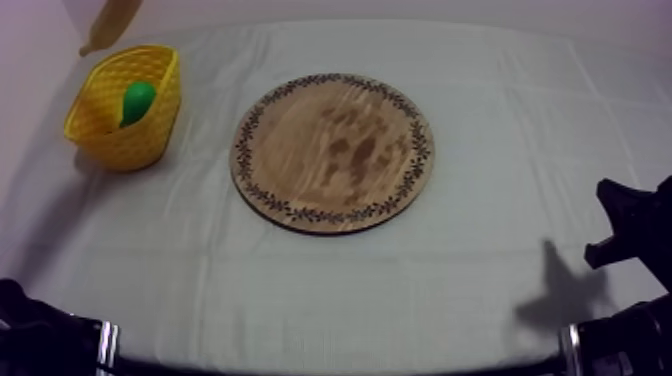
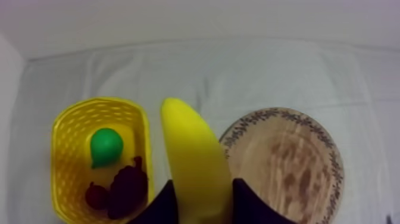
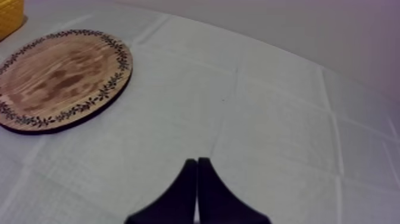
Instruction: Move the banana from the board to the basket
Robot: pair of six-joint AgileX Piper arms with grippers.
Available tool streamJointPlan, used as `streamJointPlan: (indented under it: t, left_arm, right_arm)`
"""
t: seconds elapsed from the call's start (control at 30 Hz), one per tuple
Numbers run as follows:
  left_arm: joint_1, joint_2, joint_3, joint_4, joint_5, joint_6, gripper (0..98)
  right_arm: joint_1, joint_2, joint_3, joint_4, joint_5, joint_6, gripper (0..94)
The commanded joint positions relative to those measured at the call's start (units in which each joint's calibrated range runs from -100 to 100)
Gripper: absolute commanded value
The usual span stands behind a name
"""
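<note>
My left gripper (image 2: pixel 205 201) clamps the long yellow banana (image 2: pixel 193 155), held aloft with its long axis pointing away, between the round wooden board (image 2: pixel 286 167) and the yellow lattice basket (image 2: pixel 59 161). The basket lies just beside it.

**Banana (image 1: pixel 110 25) by the yellow basket (image 1: pixel 150 135)**

The banana hangs tilted past the basket's far rim. The basket stands at the counter's (image 1: pixel 400 290) far left corner with a green pear (image 1: pixel 138 101) inside. The round wooden board (image 1: pixel 333 153) lies mid-counter, near the basket.
</note>
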Motion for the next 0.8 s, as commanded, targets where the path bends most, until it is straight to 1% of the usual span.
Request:
streamJointPlan:
  t: [0.0,0.3,0.57,0.63,0.77]
  left_arm:
    - [-2.2,3.1,-3.3,-0.2,0.0,0.1,32.2]
    - [-7.5,14.1,-12.7,-0.61,0.1,0.2,31.2]
    - [-10.4,23.6,-15.1,-1.93,-0.2,0.5,30.3]
    - [-10.9,25.8,-14.8,-2.28,-1.1,1.1,28.8]
    - [-12.0,29.6,-13.2,-2.72,-3.9,2.1,28.7]
  right_arm:
    - [0.0,0.0,0.0,0.0,0.0,0.0,0.3]
    - [0.0,0.0,0.0,0.0,0.0,0.0,0.3]
    - [0.0,0.0,0.0,0.0,0.0,0.0,0.3]
    - [0.0,0.0,0.0,0.0,0.0,0.0,0.3]
    - [0.0,0.0,0.0,0.0,0.0,0.0,0.3]
